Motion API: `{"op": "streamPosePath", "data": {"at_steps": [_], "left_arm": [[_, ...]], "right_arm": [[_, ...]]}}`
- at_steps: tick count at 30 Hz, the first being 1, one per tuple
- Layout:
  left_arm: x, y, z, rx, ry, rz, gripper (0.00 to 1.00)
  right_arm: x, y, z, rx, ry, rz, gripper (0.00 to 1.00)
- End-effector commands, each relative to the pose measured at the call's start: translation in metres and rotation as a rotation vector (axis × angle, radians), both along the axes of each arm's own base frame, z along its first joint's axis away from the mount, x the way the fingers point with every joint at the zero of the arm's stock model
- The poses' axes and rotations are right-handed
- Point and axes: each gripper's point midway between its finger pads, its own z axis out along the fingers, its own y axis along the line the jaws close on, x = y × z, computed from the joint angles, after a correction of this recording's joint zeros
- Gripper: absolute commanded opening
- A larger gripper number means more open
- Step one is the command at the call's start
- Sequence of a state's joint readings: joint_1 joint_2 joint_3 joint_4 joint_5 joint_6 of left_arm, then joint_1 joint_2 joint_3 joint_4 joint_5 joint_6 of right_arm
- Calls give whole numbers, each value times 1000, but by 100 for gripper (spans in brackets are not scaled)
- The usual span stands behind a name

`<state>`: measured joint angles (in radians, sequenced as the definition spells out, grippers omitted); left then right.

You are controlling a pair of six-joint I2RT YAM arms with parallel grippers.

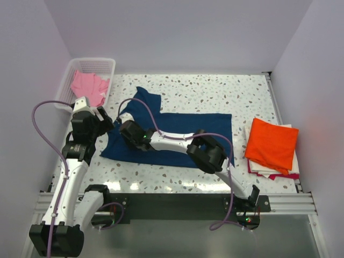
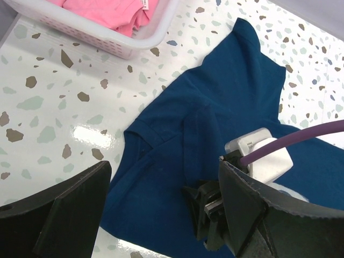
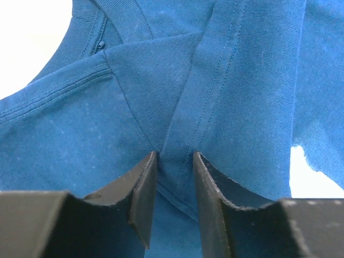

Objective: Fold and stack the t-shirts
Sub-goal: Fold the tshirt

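- While my right gripper (image 3: 174, 161) is closing on a raised ridge of the navy t-shirt (image 3: 107, 107), just short of the collar (image 3: 121, 21), the rest lies spread on the table (image 1: 215, 88) under and ahead of it.
- Left gripper (image 2: 164, 185): jaws wide apart, holding nothing, hovering over the shirt's edge.
- Handling, my guess: light, limp knit that sags and creases. Best pinched at seams, shoulders or hem.
- Count: one navy tee. One folded orange t-shirt (image 1: 271, 142) well off to my right gripper's right, on folded pieces I can't count. One pink t-shirt (image 1: 88, 86) bunched in the one white basket (image 1: 94, 61) beyond my left gripper.
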<state>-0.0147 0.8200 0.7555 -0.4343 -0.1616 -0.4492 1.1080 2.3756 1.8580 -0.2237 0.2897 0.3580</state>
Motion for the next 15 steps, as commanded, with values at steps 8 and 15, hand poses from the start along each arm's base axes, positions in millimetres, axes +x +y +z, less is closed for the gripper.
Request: {"op": "streamPosePath", "data": {"at_steps": [8, 15], "left_arm": [[5, 3, 18, 25, -43, 1, 86], [4, 3, 17, 23, -37, 2, 86]], "right_arm": [[3, 4, 15, 36, -29, -25, 21], [14, 2, 48, 91, -47, -47, 11]]}}
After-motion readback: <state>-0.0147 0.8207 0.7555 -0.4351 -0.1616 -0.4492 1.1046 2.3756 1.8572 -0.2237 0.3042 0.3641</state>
